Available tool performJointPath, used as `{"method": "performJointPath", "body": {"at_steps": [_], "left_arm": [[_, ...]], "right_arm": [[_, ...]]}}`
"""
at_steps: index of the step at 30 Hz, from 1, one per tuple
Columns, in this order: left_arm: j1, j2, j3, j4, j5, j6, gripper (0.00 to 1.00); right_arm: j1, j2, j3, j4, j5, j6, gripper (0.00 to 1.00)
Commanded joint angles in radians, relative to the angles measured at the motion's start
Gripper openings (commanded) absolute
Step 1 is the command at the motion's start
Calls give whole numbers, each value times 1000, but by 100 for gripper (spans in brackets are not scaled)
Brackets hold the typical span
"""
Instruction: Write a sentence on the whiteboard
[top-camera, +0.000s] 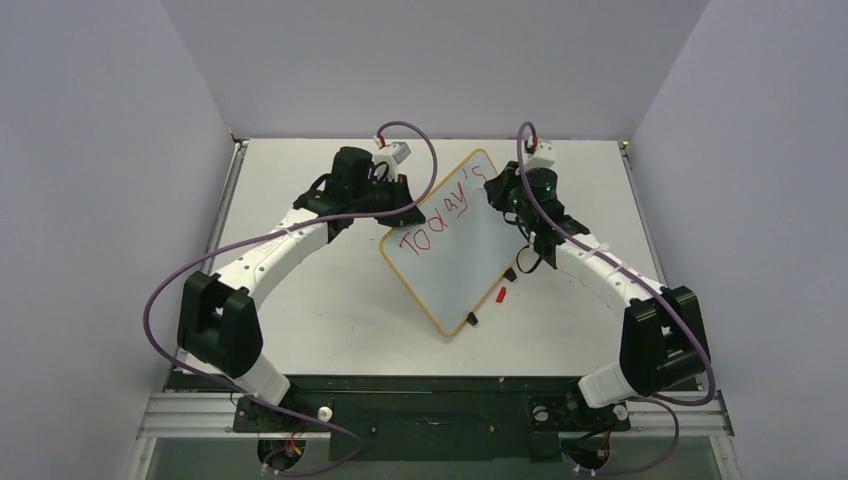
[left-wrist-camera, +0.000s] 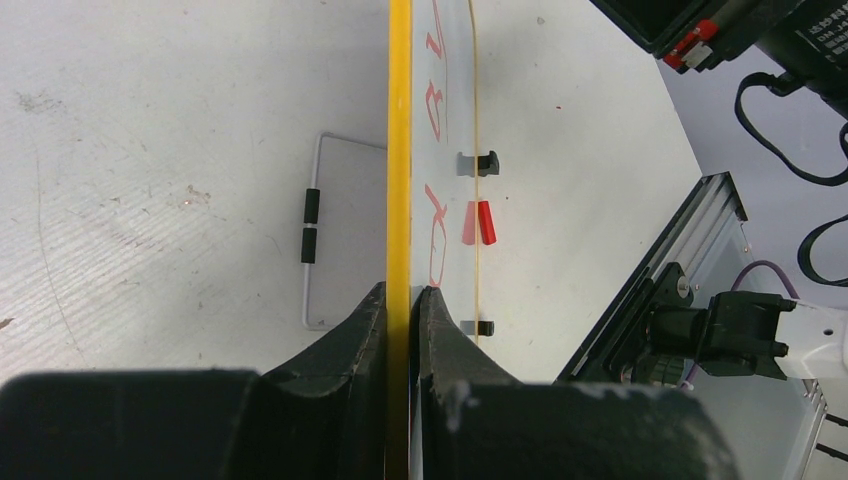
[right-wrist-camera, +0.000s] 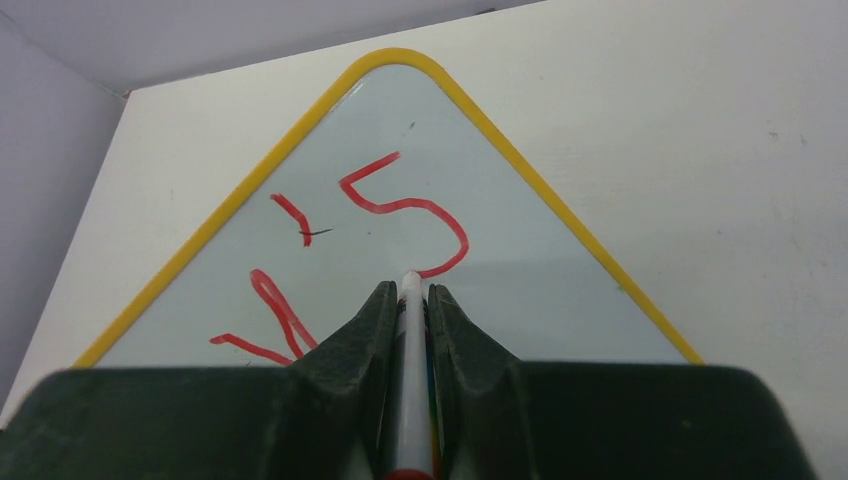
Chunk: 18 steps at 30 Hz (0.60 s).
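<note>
The whiteboard (top-camera: 455, 262) lay cornerwise near the desk's (top-camera: 330, 310) far edge, its yellow frame (left-wrist-camera: 399, 150) clenched by the left gripper (left-wrist-camera: 400, 296), the right gripper (right-wrist-camera: 408, 292) grasping a marker (right-wrist-camera: 410, 345) at the sentence's (top-camera: 437, 220) end, bare desk around.

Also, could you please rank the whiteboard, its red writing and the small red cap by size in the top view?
Largest: tan-framed white rectangular whiteboard.
Then: red handwritten marker letters.
Smallest: small red cap.

Sentence (right-wrist-camera: 410, 204) partly behind right claw (right-wrist-camera: 410, 292)
</note>
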Motion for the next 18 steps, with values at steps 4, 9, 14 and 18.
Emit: {"method": "performJointPath", "body": {"at_steps": [4,9,14,18], "left_arm": [[4,-36,2,26,-69,110,0],[4,-38,0,26,-69,110,0],[5,-45,-2,28,-66,108,0],[6,-50,-4,32,-66,108,0]], "right_arm": [[17,-93,10,28,-162,52,0],[16,-183,24,-6,-187,62,0],[20,-308,13,-62,-173,66,0],[28,-401,-25,-95,-145,61,0]]}}
